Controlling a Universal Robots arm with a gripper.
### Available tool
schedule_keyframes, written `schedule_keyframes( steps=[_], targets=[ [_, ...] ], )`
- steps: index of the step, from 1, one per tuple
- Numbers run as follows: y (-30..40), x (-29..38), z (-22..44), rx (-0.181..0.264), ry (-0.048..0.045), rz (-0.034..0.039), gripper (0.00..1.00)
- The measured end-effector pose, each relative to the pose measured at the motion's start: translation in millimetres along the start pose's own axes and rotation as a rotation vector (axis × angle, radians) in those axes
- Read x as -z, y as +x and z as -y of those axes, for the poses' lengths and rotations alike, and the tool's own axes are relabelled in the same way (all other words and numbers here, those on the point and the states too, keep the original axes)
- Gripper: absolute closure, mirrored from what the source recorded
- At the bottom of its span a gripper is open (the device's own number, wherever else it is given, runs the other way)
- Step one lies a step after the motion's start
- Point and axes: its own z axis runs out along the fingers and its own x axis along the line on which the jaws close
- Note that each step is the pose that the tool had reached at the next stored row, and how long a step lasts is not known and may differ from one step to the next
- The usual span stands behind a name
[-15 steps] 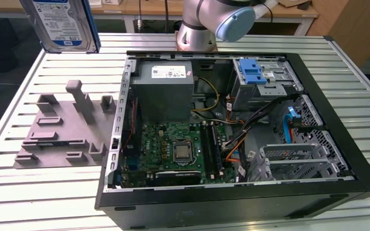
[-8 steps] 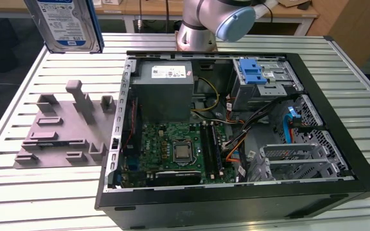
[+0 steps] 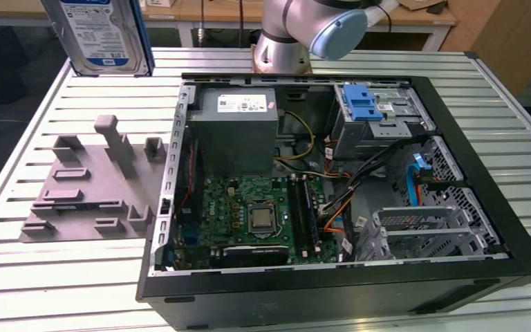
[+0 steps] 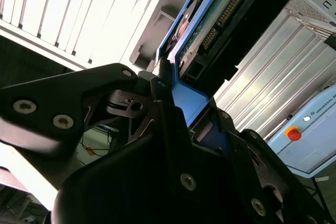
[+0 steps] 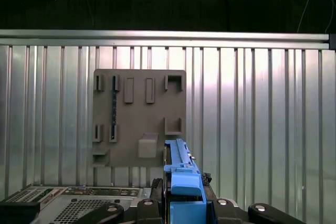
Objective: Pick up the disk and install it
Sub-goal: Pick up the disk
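Observation:
The disk (image 3: 99,34) hangs upright in the air above the table's far corner at the exterior view's left, its white-and-blue label facing the camera and its blue carrier showing at the edges. In the second wrist view my gripper (image 4: 186,103) is shut on the carrier's blue end, and the disk (image 4: 210,19) reaches away from the fingers with its circuit-board side showing. The first wrist view has the carrier's blue edge of the disk (image 5: 181,174) standing between the black fingers of my gripper (image 5: 181,195), high above the table.
The open computer case (image 3: 487,207) lies on the slatted table, with a motherboard (image 3: 256,214), a grey power supply (image 3: 238,131) and a drive cage with a blue latch (image 3: 362,104). A grey fixture plate (image 3: 86,187) (image 5: 139,116) lies beside it. The arm's base (image 3: 284,48) stands behind the case.

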Motion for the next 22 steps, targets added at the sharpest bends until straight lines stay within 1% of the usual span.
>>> schedule_keyframes(
  steps=[11, 22],
  targets=[
    [-0.1, 0.2, 10.7, 0.000, -0.0001, 0.0000, 0.63],
    [-0.1, 0.3, 16.9, 0.000, -0.0001, 0.0000, 0.63]
  ],
)
